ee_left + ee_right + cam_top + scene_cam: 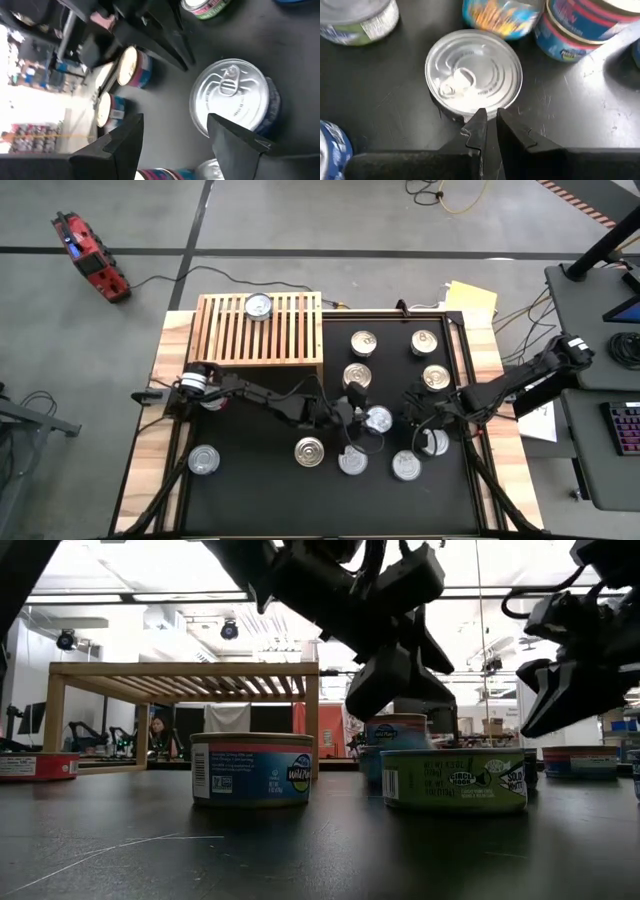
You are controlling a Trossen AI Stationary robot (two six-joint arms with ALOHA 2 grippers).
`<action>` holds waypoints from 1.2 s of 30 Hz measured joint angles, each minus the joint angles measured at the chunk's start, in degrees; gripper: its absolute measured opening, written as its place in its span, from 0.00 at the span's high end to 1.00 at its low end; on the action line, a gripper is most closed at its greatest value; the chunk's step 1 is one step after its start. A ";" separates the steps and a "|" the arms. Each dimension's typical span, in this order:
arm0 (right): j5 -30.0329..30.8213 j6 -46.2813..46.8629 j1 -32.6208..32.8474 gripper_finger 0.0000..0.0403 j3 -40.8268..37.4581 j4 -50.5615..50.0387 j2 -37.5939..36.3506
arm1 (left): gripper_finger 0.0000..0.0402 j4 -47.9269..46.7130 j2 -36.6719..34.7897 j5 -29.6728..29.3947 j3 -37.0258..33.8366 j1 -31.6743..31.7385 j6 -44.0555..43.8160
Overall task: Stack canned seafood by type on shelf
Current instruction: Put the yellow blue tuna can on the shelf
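The light-wood slatted shelf (258, 330) stands at the table's far left, with one silver-lidded can (258, 306) on its top. Several more cans stand upright on the black mat (250, 480). My left gripper (360, 420) (175, 127) is open over the mat's middle, just above and beside a blue-labelled silver-lidded can (378, 418) (230, 97). My right gripper (424, 430) (489, 125) is nearly shut and hovers clear of the mat (560, 690), beside a silver-lidded can (436, 442) (472, 75). Neither gripper touches a can.
Other cans stand close around both grippers: two ahead of the shelf in the low view, one blue (252, 768) and one green (455, 780), and several at the far right of the mat (424, 342). One can (203, 460) stands alone near left.
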 joint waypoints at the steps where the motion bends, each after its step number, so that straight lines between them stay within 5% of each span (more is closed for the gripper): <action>1: 0.00 0.00 -0.01 0.92 0.33 -0.13 -0.30 | 0.49 -0.63 -0.01 -0.45 -0.02 -0.10 -1.50; 14: 2.26 4.15 -0.04 0.92 5.63 -0.26 -0.98 | 0.55 -25.05 -6.83 1.37 -0.72 -1.87 -24.38; 23: 5.42 4.60 -0.22 0.92 11.29 1.53 4.53 | 0.97 -21.66 -7.65 2.22 -6.65 -2.20 -28.48; 36: 6.50 17.78 -1.72 0.92 21.34 0.96 18.20 | 1.00 -15.92 -7.96 -3.89 -13.26 -2.33 -31.83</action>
